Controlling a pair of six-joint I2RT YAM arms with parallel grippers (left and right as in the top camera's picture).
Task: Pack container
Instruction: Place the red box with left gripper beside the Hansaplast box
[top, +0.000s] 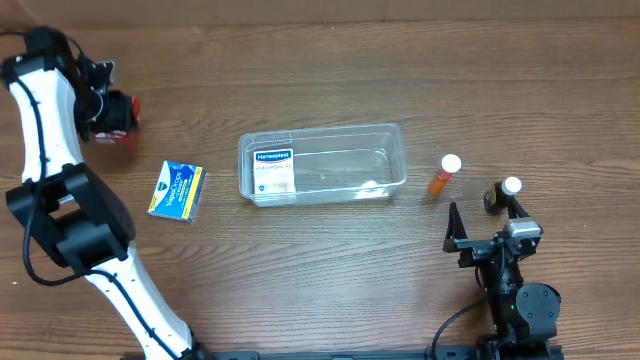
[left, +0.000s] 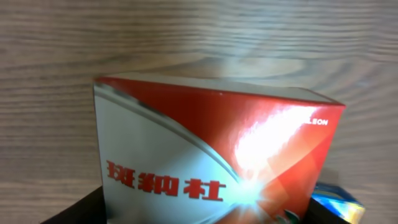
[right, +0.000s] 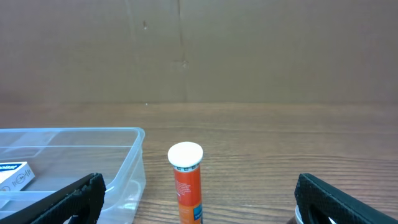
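The left gripper (top: 103, 98) is largely hidden behind the red box (left: 211, 155) that fills its wrist view. The box seems held, the jaws closed on it. The left arm is stretched to the far left. The right gripper (top: 485, 212) is held raised and spread wide, near the orange tube (right: 186, 180). The container (top: 345, 165) is seen mid-table (top: 300, 270), a white box (top: 273, 172) inside.

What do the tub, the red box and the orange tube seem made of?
Container: clear glossy plastic, probably; the table shows through its walls. Red box: likely coated card; sharp folded edges, bright glare. Orange tube: smooth plastic, perhaps; white cap, material uncertain.
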